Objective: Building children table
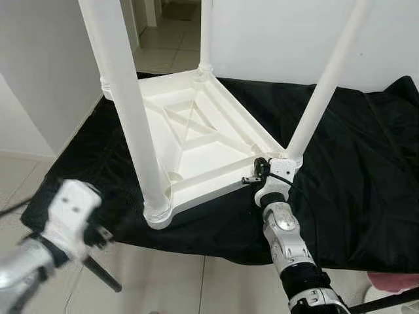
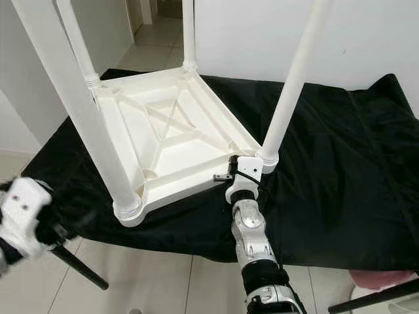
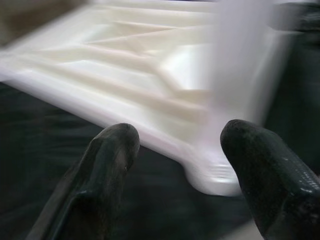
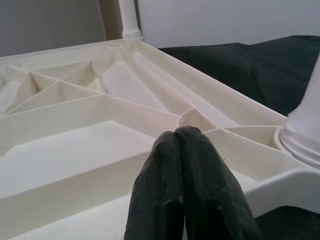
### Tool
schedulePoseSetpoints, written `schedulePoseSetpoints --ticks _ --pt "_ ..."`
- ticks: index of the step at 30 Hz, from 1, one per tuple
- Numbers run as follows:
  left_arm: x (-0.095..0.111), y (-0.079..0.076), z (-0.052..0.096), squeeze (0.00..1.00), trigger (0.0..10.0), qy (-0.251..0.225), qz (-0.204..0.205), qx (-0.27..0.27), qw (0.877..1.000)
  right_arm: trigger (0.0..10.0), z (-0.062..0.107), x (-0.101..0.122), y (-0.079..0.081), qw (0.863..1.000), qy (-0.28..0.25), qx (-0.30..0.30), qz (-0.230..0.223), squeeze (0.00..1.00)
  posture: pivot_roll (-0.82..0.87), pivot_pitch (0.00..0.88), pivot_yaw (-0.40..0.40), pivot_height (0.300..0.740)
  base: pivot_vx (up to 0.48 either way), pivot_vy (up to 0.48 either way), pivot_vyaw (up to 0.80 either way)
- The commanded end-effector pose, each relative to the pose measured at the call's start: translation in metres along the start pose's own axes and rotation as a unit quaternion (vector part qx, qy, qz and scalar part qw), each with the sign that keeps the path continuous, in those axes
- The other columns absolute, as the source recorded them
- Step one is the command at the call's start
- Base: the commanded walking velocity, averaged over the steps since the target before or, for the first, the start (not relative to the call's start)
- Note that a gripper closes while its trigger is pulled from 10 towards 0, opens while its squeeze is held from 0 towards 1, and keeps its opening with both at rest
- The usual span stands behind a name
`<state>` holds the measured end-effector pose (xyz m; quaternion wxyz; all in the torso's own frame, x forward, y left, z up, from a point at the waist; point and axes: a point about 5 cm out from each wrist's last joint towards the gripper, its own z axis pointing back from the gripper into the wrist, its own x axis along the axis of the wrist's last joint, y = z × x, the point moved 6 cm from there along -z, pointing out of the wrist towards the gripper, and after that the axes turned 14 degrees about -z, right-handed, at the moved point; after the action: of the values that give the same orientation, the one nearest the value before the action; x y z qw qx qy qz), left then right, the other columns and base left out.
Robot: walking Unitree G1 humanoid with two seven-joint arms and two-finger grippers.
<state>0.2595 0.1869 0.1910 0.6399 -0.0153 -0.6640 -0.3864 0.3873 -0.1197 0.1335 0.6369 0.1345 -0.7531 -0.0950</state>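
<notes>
The right gripper (image 4: 180, 145) has its two black fingers pressed together with nothing between them, over the near rim of the upside-down white plastic children's table (image 1: 196, 131). Just beside them stands a white round leg (image 1: 321, 91). The left gripper (image 3: 177, 150) is wide apart, near the corner leg (image 1: 134, 124). The table lies on a black cloth (image 1: 353, 163).

No readable text from my seat.
I find no label, brand or number on the white table (image 1: 196, 131) or black cloth (image 1: 353, 170).
</notes>
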Motion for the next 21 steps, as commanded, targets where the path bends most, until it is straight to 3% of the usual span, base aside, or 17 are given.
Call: schedulePoseSetpoints --ticks 1,6,8,12,16,18,21 --pt "-0.009 0.015 0.004 0.0 10.0 0.016 0.009 0.037 0.999 10.0 0.0 -0.001 0.002 1.0 0.0 0.006 0.002 0.0 0.16 0.065 0.003 0.74 0.0 0.0 0.0" --pt "-0.017 0.02 0.008 0.0 10.0 0.029 -0.001 0.042 0.999 10.0 0.003 -0.001 -0.001 1.0 -0.003 -0.001 0.001 0.0 0.15 0.064 0.01 0.74 0.0 0.0 0.0" --pt "-0.021 0.03 0.007 0.0 10.0 0.026 -0.016 0.083 0.996 10.0 0.005 -0.001 -0.005 1.0 -0.006 -0.012 -0.001 0.0 0.14 0.062 0.014 0.74 0.0 0.0 0.0" --pt "-0.021 0.034 0.005 0.0 10.0 0.017 -0.007 0.102 0.995 10.0 0.006 -0.001 -0.005 1.0 -0.007 -0.015 -0.002 0.0 0.14 0.058 0.014 0.74 0.0 0.0 0.0" --pt "-0.022 0.033 -0.009 0.0 10.0 0.015 0.012 0.138 0.99 10.0 0.009 0.002 -0.011 0.999 -0.02 -0.039 -0.011 0.0 0.12 0.059 0.026 0.74 0.0 0.0 0.0" --pt "-0.022 0.033 -0.009 0.0 10.0 0.015 0.012 0.138 0.99 10.0 0.009 0.002 -0.011 0.999 -0.02 -0.039 -0.011 0.0 0.12 0.059 0.026 0.74 0.0 0.0 0.0" --pt "-0.016 0.025 -0.027 0.0 10.0 -0.018 0.066 0.134 0.989 10.0 0.013 0.008 -0.015 0.999 -0.029 -0.04 0.006 0.0 0.1 0.061 0.039 0.74 0.0 0.0 0.0"
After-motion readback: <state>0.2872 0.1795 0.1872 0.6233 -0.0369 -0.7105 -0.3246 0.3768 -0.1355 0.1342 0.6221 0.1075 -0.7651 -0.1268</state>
